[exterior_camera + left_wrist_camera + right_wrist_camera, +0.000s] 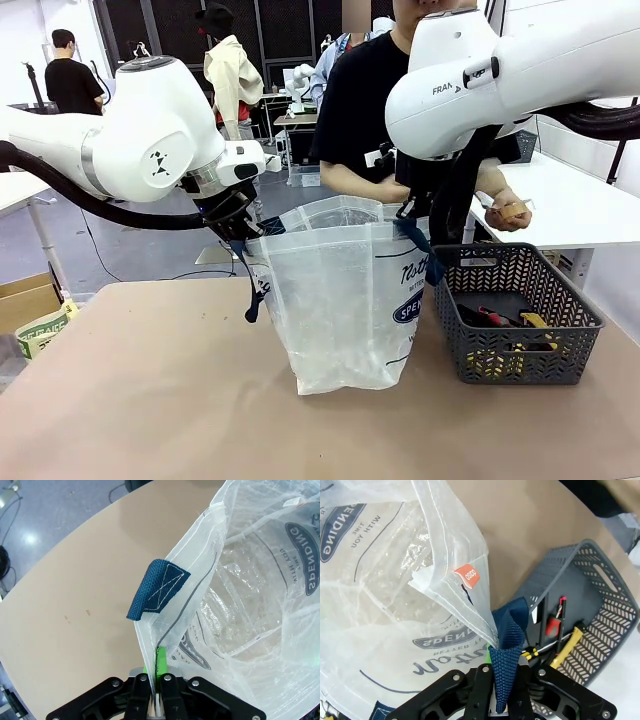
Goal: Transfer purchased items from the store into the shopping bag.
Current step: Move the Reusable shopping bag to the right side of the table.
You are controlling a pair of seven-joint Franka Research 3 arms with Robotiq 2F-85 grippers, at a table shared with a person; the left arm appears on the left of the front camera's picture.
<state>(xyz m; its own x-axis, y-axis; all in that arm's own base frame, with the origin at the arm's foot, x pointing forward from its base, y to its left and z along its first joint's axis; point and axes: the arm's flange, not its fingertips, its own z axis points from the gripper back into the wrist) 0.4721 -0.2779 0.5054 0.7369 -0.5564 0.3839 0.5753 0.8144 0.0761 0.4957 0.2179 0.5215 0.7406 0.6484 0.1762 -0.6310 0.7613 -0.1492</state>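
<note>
Tan table [140, 400] lay nearest the camera. The shopping bag [345, 300] stood upright at mid-table, translucent, with its navy oval logo facing the robot's right and its mouth stretched wide between the two arms. The left gripper [156, 680] was clenched on the bag's left rim, the plastic edge pinched between its green pads, and a navy strap end [157, 587] was stitched to the rim just above the fingers. The right gripper [497, 682] was clamped on the opposite rim, grasping the navy strap handle [509, 640] where it met the plastic. An orange tag [468, 575] was stuck to the rim nearby. Just beside the bag, on the robot's right, sat the dark grey basket [520, 355] with its openwork sides. A yellow-handled tool [535, 322] and a red-handled tool [490, 317] lay on its floor. Beyond the basket, the person's hand [500, 205] held a small tan item [515, 211] above the basket's far edge, clear of the bag.
</note>
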